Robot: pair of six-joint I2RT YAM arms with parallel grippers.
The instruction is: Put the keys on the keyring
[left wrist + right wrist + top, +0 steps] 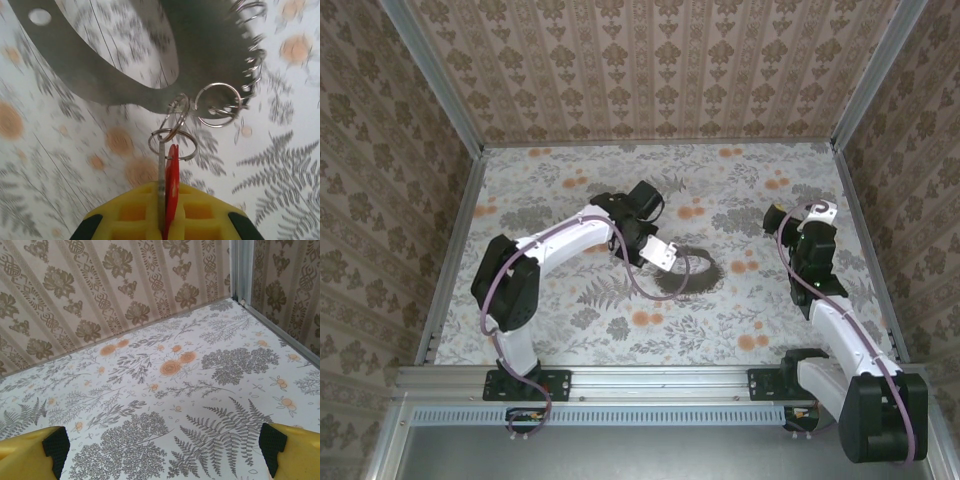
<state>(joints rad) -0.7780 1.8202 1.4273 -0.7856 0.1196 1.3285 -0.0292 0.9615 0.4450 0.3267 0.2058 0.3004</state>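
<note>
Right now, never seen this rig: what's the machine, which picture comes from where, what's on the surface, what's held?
Two small robot arms are bolted at the near edge of a floral-patterned table, inside patterned walls. The overhead view looks down from behind them. The other two pictures come from cameras on each wrist. The left claw is shut on a red key; small wire rings at the key's tip link to a large flat grey keyring, which the overhead view shows hanging over mid-table. The right claw is open, holds nothing, and faces the far corner.
</note>
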